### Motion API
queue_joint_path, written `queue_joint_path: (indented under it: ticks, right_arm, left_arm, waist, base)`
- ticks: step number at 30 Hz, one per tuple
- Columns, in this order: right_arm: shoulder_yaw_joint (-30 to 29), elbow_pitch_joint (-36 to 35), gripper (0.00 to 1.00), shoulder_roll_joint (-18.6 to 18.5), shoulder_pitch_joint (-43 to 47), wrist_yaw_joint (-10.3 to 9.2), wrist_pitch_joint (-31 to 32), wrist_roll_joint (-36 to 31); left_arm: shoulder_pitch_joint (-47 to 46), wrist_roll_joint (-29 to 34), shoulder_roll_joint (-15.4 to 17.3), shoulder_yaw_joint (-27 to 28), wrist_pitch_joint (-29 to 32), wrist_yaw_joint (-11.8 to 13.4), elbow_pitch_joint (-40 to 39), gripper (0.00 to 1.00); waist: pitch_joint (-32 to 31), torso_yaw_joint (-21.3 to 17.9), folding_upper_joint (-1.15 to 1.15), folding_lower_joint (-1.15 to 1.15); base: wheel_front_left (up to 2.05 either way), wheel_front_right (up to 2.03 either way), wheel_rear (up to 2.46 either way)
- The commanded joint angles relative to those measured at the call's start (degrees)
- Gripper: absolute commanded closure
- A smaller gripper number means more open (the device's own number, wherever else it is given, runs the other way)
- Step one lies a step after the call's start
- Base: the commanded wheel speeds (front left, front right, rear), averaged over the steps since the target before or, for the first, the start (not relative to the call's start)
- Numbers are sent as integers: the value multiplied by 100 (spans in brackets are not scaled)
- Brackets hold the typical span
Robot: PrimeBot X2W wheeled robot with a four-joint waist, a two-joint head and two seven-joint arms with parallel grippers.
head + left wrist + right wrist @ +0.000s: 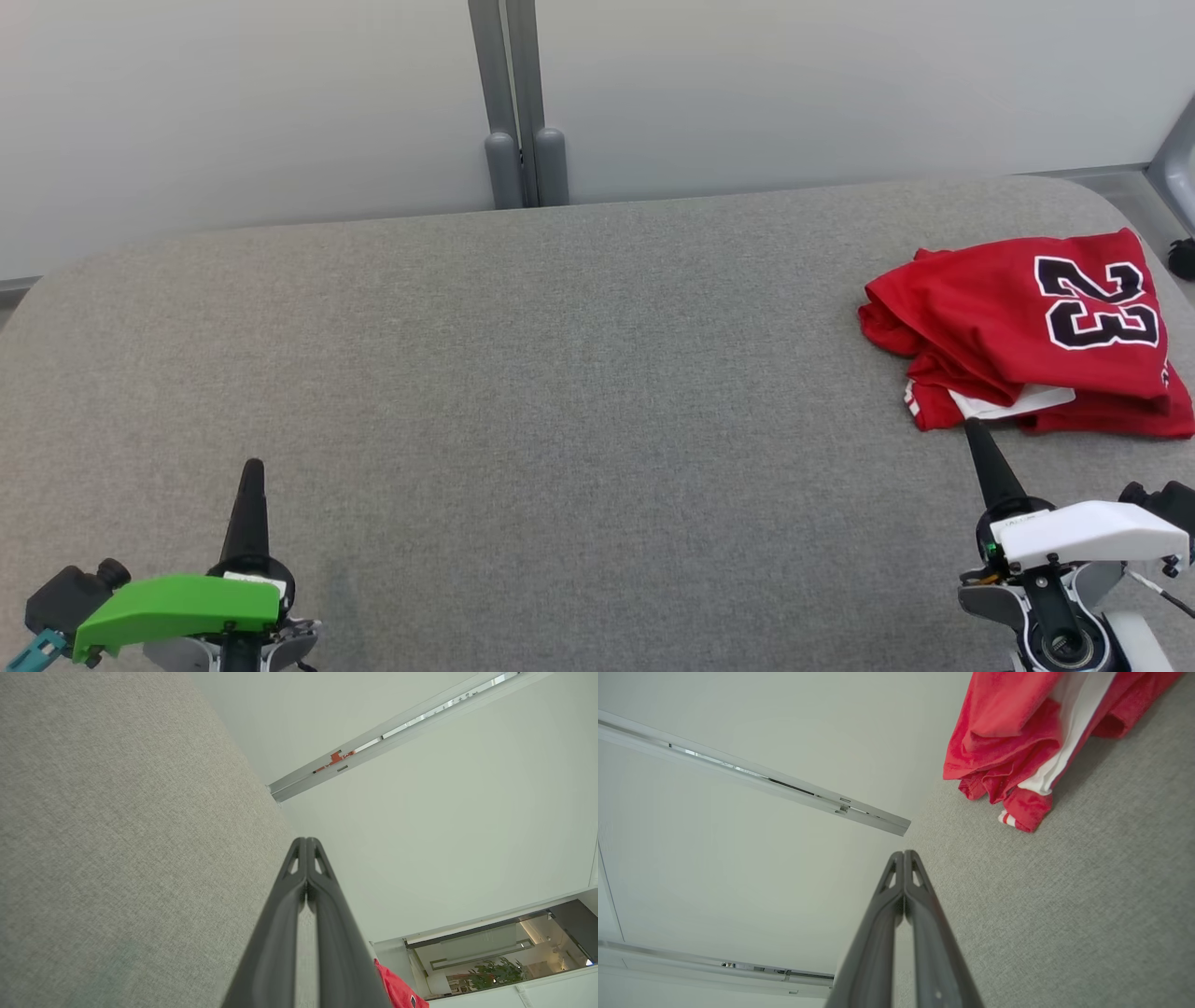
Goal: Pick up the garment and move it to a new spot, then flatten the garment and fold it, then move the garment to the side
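Lying bunched at the far right of the grey fabric surface (pixel 560 373), the red shirt (pixel 990 317) sits close to the rounded right edge. It is loosely heaped rather than flat, with folds doubled under along its left side. A black number 23 (pixel 1097 303) outlined in white faces up on its top layer, and a white strip (pixel 1013 403) pokes out from under the near edge.

The right hand (pixel 971 427), under a white wrist cover (pixel 1088 532), is clenched with its two dark fingers pressed together, and it grasps nothing. In the head view its tip points up at the shirt's near edge, right by the white strip. The right wrist view shows a stretch of bare surface between that tip and the nearest red fold, so the two are apart.

The left hand (pixel 253 467), under a green wrist cover (pixel 177 607), is low on the left side of the surface, well apart from the shirt. It is also clenched, with its fingers meeting along their length and nothing between them.

Behind the surface stand pale wall panels (pixel 233 112), divided by a pair of grey posts (pixel 518 93).
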Motion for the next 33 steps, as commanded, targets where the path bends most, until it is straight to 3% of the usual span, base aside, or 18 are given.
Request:
queue_joint_path:
  ticks: [1, 33]
  right_arm:
    - [-44, -70, 100, 6, -132, 3, 42, 140]
    - [-304, -125, 100, 201, -141, 2, 449, 1486]
  left_arm:
    - [-139, -144, 12, 44, 41, -12, -33, 100]
    - [-291, -1695, -27, 175, 448, -18, 0, 100]
  waist:
    - [3, -2, 0, 0]
    - [77, -38, 0, 0]
  base:
    - [0, 0, 0]
    - [0, 0, 0]
